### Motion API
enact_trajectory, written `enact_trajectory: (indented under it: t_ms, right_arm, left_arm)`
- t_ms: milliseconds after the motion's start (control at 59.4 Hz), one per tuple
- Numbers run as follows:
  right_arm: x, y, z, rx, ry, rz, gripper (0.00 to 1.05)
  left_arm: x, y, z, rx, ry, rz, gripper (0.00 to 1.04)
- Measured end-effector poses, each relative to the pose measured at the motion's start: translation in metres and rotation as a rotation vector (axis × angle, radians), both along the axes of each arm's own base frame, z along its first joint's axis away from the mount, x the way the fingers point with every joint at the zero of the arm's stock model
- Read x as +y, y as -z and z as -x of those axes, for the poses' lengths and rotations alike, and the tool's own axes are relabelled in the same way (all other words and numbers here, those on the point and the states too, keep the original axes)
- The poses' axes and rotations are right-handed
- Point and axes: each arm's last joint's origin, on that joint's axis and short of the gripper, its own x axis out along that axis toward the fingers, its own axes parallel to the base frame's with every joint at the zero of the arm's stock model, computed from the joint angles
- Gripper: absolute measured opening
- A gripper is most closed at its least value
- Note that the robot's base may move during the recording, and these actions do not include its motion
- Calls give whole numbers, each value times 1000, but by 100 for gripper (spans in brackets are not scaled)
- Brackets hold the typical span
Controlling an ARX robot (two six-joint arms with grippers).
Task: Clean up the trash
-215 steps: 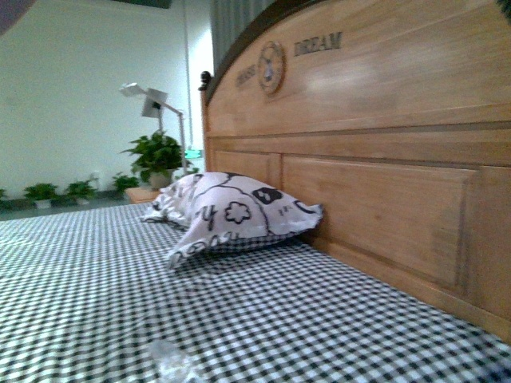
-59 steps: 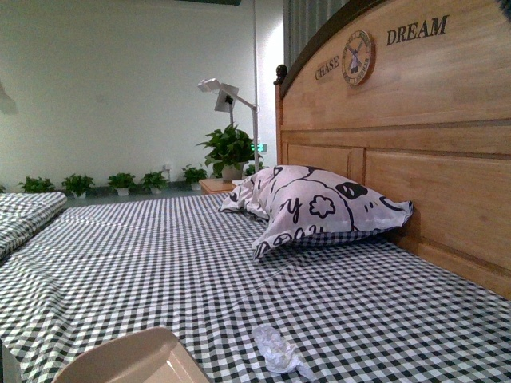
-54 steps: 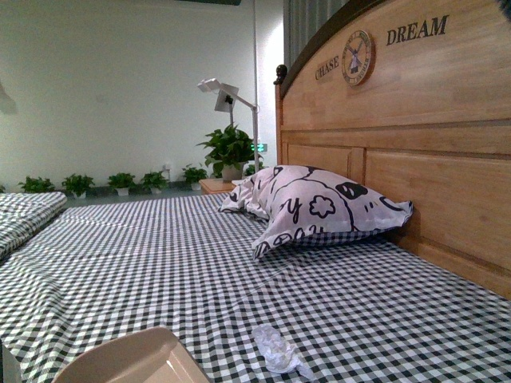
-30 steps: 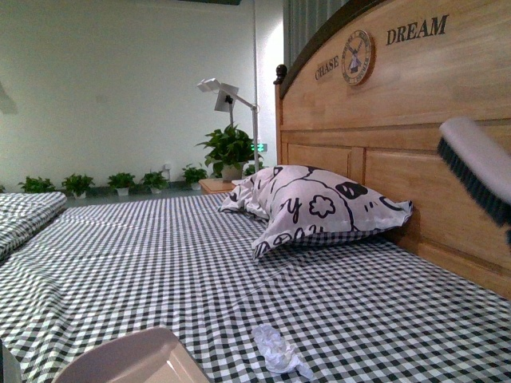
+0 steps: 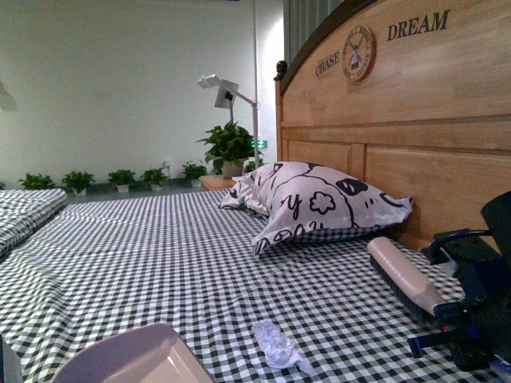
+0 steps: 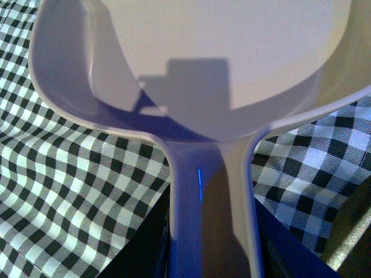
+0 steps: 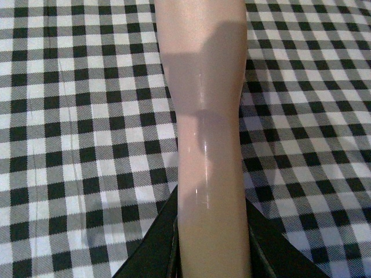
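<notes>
Two tools flank the trash in the front view. At the lower left corner of that frame a large part of the dustpan (image 5: 136,351) shows, with a sliver of the left arm at the left edge. The left wrist view supplies the rest: the pan's handle runs down between the dark left fingers (image 6: 145,249), which are closed against its two sides. Just right of the pan, at the lower middle of the front frame, the trash (image 5: 275,345) lies on the checked bed (image 5: 160,263). It is a small crumpled whitish wad, apart from both tools, and neither wrist view shows it. Above it, mid-frame, the pillow (image 5: 319,203) lies by the headboard (image 5: 415,104). At the right edge the brush (image 5: 403,275) sits low over the sheet, bristles down, its handle ending in the right arm's dark and blue hardware. The grip is hard to read there. The right wrist view settles it, with the right fingers (image 7: 155,255) pressed on either side of the handle above checked cloth. Whether the bristles touch the sheet cannot be told.
</notes>
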Motion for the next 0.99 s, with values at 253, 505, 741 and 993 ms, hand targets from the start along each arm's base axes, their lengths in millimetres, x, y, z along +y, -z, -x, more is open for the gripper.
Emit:
enact_trajectory:
  t_ms: [253,505,741,993]
  right_arm:
    - [22,23,-8,86,-87,50,19]
    - [37,37,6,139,-188,17,19]
    - [54,29,54,228,-541,-189,19]
    - [43,1,99,303,-835,-330,19]
  left_arm:
    - [0,0,0,0,0,0,27]
    - [0,0,0,0,0,0,27]
    - [0,0,0,0,1,0,27]
    - [0,0,0,0,-1,0,27]
